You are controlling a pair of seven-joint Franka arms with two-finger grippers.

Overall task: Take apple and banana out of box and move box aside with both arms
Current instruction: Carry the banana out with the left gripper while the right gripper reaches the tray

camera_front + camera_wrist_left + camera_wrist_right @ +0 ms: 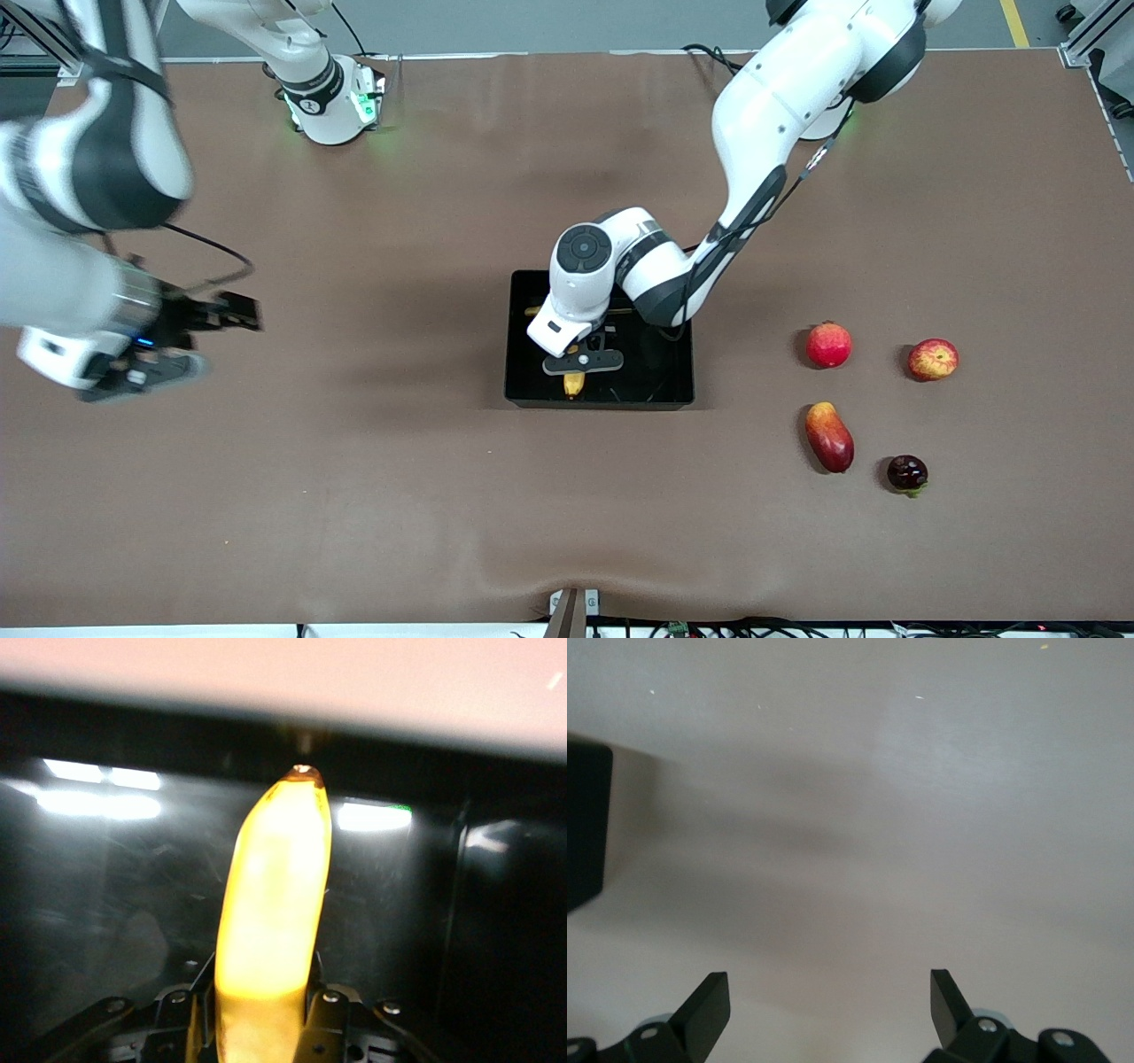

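Brown table (354, 461): tray (678, 372), 4 fruits

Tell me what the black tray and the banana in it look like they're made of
The black tray looks like hard plastic with a glossy finish: in the left wrist view its floor mirrors the overhead lights and shows fine scratches. The banana, clamped in the left gripper, has an even, smooth yellow skin with a slight sheen; it may be a plastic replica, though the look leaves that open.

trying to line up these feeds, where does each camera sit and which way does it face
Front view: high across the table, facing both arms; left gripper in the black tray, right gripper over bare table.
Left wrist view: on the left wrist, looking into the tray along the banana clamped by its fingers.
Right wrist view: on the right wrist, facing tabletop; open fingers, tray corner.
Shared: the tray, in every view.
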